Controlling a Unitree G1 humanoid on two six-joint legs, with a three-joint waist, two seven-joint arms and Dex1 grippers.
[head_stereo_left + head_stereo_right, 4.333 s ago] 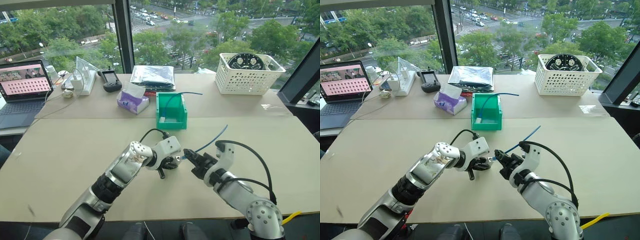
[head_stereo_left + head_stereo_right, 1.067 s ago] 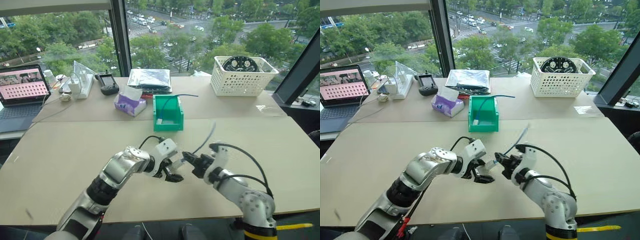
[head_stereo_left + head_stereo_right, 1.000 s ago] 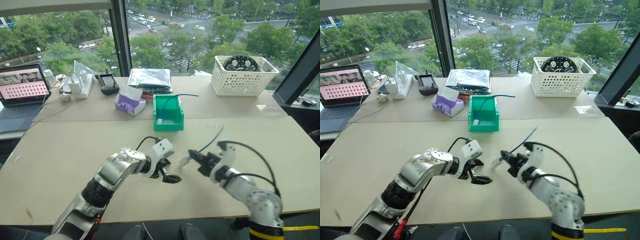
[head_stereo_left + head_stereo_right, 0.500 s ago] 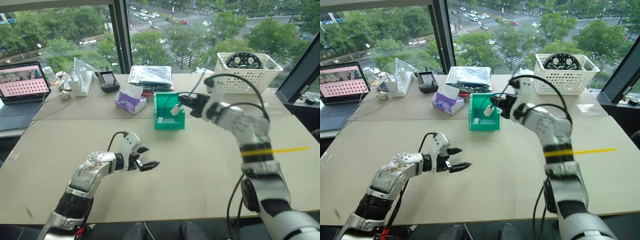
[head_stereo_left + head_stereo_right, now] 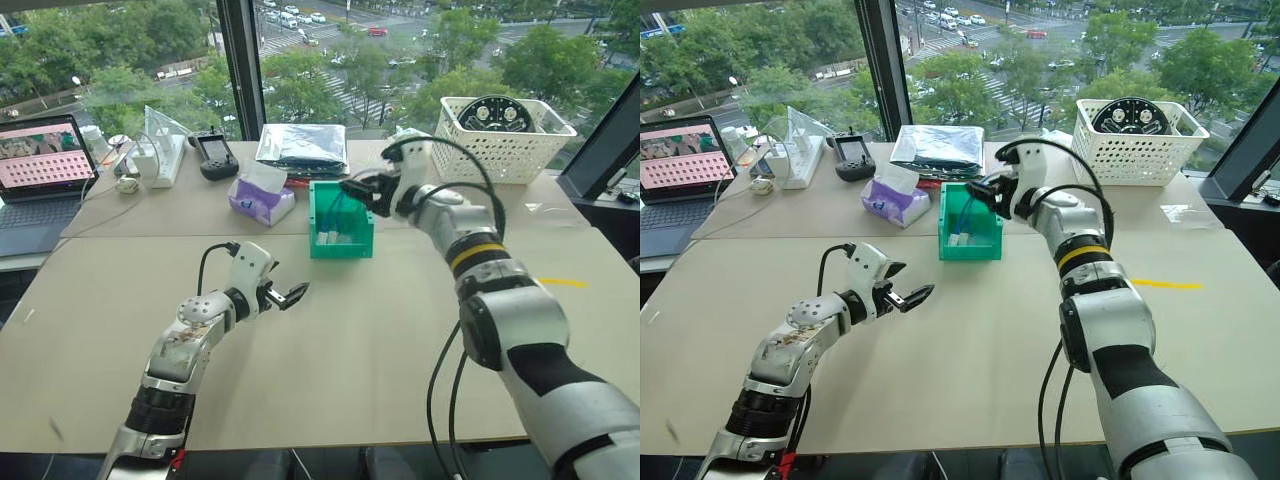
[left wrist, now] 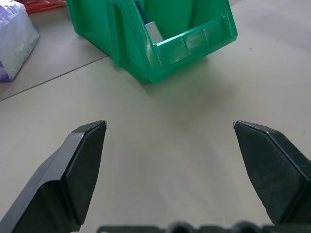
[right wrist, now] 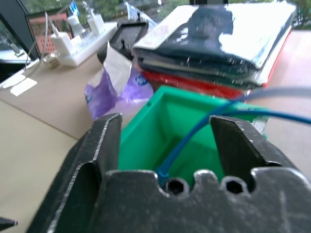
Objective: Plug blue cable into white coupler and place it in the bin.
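The left gripper (image 5: 283, 297) hangs over the bare table (image 5: 400, 330) on the near side of the bin (image 5: 341, 222), well apart from it, its two black fingers spread wide with nothing between them. Its wrist view looks mostly at bare table, with the bin's lowered front lip at an angle near the top edge.

The right gripper (image 5: 981, 190) is at the bin itself, just above the right-hand rim toward the back, reaching in from the right. In its wrist view the fingers (image 7: 104, 141) stand wide apart and the blue cable (image 7: 194, 133) runs between them without being pinched, so the release looks done or nearly so. The cable dips down into the bin's hollow in front of the fingers, while its other end sweeps out over the bin's rim to the right. Its long axis runs roughly from the bin's floor up and out over the back-right edge. A pale block lies low inside the bin behind the front lip, likely the white coupler (image 5: 958, 238), though it is too small to be sure it is joined to the plug.

The right arm is far the nearer to the bin, so any tucking-in of the trailing cable would probably fall to it. The head views show the bin's place beside the purple tissue pack (image 5: 264, 200); the right wrist view gives the cable's path into the bin.
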